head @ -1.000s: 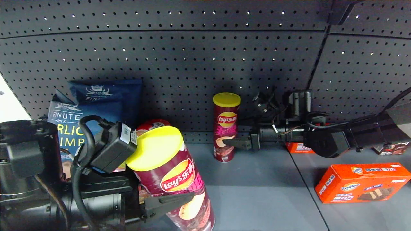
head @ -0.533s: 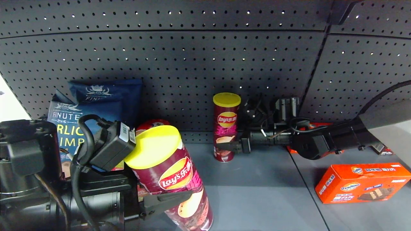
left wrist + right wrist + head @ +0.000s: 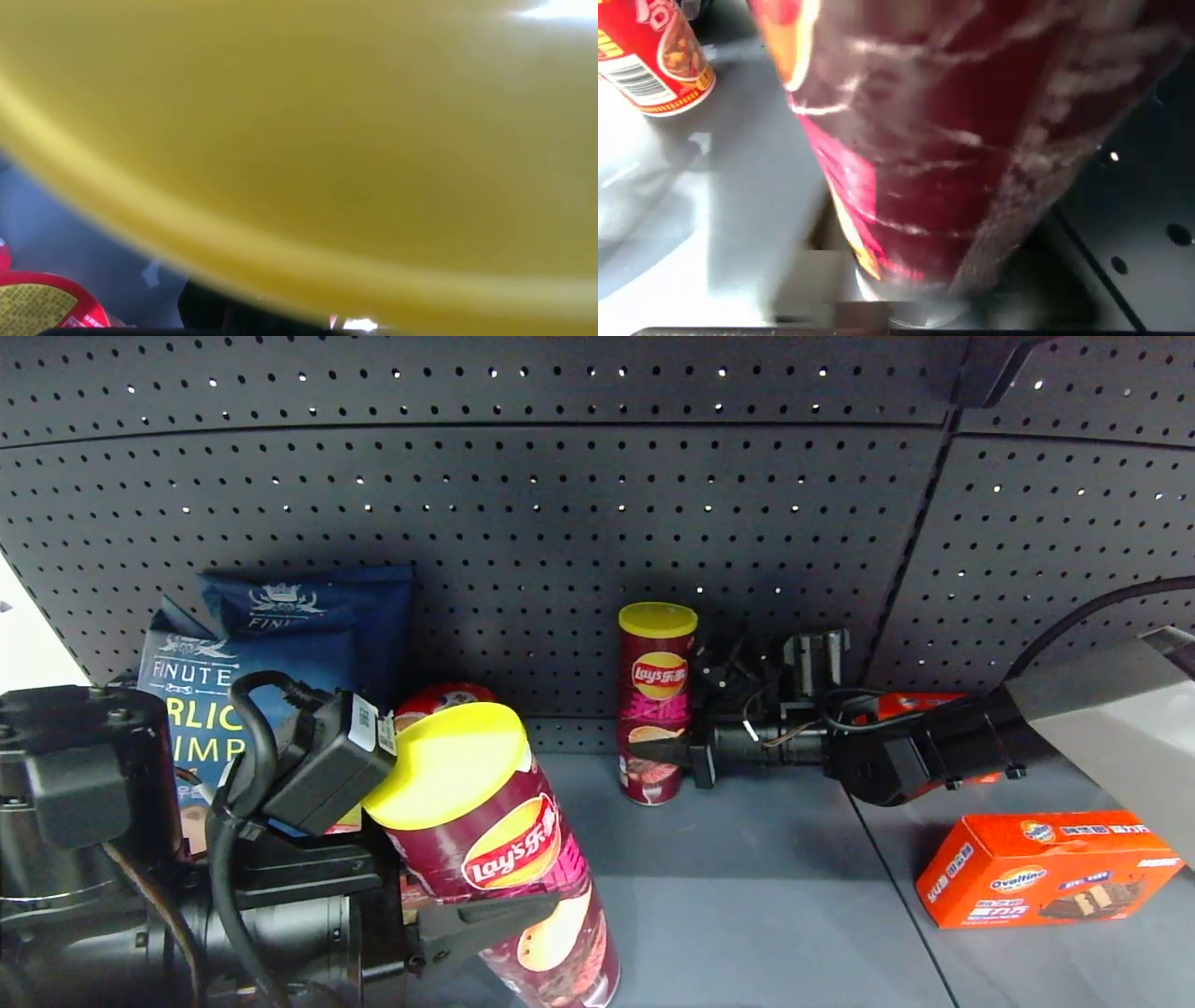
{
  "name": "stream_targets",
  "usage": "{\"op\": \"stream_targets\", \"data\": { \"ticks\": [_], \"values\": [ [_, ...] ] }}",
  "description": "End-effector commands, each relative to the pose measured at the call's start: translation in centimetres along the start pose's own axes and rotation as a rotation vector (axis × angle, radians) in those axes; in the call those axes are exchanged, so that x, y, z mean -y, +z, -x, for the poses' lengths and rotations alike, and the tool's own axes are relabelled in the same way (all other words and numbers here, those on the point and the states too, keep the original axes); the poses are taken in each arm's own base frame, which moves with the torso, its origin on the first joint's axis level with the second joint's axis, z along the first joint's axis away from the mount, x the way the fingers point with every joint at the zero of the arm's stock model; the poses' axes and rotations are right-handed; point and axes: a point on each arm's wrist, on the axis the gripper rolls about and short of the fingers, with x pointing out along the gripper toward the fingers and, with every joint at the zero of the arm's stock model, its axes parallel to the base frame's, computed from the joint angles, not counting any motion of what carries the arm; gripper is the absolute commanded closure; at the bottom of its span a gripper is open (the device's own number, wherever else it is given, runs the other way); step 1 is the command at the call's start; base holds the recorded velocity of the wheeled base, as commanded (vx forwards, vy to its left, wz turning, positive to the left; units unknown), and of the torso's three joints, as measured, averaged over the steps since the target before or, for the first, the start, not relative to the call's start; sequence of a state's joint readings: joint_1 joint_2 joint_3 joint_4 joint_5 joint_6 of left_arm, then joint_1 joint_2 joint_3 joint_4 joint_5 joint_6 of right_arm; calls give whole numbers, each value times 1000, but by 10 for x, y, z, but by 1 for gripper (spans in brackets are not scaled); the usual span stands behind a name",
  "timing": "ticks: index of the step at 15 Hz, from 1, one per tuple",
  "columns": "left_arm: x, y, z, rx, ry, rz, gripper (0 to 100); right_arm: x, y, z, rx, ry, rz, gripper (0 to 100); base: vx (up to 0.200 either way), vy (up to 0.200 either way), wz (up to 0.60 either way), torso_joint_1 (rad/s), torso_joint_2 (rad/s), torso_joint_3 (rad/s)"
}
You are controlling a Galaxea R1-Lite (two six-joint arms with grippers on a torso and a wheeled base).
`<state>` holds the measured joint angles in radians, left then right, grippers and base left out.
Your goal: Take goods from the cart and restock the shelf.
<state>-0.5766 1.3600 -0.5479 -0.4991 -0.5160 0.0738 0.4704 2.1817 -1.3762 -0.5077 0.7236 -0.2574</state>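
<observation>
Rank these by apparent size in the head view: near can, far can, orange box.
1. Near can: largest, but closest to the camera.
2. Orange box.
3. Far can: smallest; it looks like the same kind as the near can, so distance explains the gap.

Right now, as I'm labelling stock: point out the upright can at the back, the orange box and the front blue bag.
Back can [image 3: 658, 677], head view, on its label.
Orange box [image 3: 1046, 882], head view, on its printed face.
Front blue bag [image 3: 191, 709], head view, on its printed front.
</observation>
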Motion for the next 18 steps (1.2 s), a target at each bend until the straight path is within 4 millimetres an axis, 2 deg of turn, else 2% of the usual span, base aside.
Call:
{"op": "stream_targets", "data": {
  "ticks": [1, 5, 8, 11, 14, 18],
  "values": [
    [0, 0, 0, -1, 0, 1, 100, -1, 1, 1, 2, 2, 2, 100, 0, 0, 0, 0, 0, 0],
    [0, -1, 0, -1, -1, 1, 100, -18, 14, 7, 9, 10, 15, 100, 0, 0, 0, 0, 0, 0],
    [-1, -3, 0, -7, 3, 4, 100, -32, 28, 25, 3, -44, 23, 100, 0, 0, 0, 0, 0, 0],
    [0, -9, 1, -22, 2, 11, 100, -41, 17, 40, 7, -101, 61, 100, 0, 0, 0, 0, 0, 0],
    [2, -12, 4, -28, 0, 14, 100, -77, 13, 66, -6, -69, 41, 100, 0, 0, 0, 0, 0, 0],
    [3, -12, 4, -29, 3, 15, 100, -116, 37, 85, 44, -23, 15, 100, 0, 0, 0, 0, 0, 0]
  ]
}}
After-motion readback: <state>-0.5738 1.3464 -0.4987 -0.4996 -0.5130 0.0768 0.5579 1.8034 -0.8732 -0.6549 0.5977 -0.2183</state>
